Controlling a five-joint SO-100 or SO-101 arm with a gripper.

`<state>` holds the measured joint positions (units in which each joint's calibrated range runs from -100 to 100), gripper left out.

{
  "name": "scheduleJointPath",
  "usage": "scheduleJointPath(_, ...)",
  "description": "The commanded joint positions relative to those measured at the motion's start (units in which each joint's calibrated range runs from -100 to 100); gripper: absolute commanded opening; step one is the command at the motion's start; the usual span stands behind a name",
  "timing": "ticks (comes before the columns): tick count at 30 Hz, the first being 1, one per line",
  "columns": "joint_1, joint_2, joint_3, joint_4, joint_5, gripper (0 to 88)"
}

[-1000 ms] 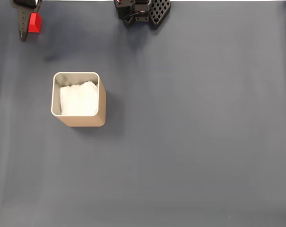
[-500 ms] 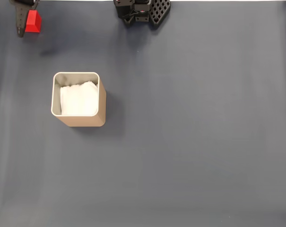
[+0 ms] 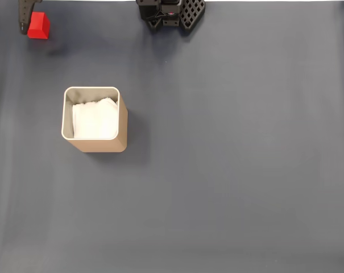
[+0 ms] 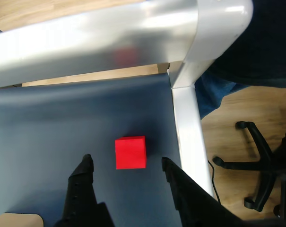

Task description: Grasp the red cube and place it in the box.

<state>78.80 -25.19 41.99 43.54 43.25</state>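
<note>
The red cube [image 3: 38, 25] sits on the dark mat at the fixed view's upper left, well apart from the tan box [image 3: 95, 119]. In the wrist view the gripper [image 4: 125, 161] has its jaws apart, flanking the cube [image 4: 130, 152] untouched, beside a silver table frame [image 4: 187, 123]. Since earlier, the finger has retreated toward the top edge.

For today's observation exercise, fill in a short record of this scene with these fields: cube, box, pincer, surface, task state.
cube: the red cube lies on the mat, ahead of the fingertips, not gripped
box: the box stands upright, white lining inside, no cube in it
pincer: the pincer is open, fingers either side of the cube's line
surface: dark blue-grey mat
task state: cube not yet grasped
</note>
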Motion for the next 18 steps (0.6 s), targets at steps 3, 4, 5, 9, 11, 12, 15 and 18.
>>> scheduleJointPath(3,1.2,0.2,-2.1,-0.7,0.3,36.9)
scheduleJointPath(4,1.2,0.2,-1.8,-1.0,0.3,36.9)
scheduleJointPath(5,1.2,0.2,-1.2,-1.4,0.4,37.0)
scheduleJointPath(9,1.1,-0.5,1.3,-3.3,0.4,37.5)
scheduleJointPath(11,0.8,-0.9,2.5,-4.0,0.4,37.6)
scheduleJointPath(12,0.7,-1.0,3.0,-4.1,0.4,37.7)
scheduleJointPath(15,0.2,-1.5,4.0,-4.7,0.1,38.0)
scheduleJointPath(18,-0.3,-2.1,5.4,-5.5,0.0,38.2)
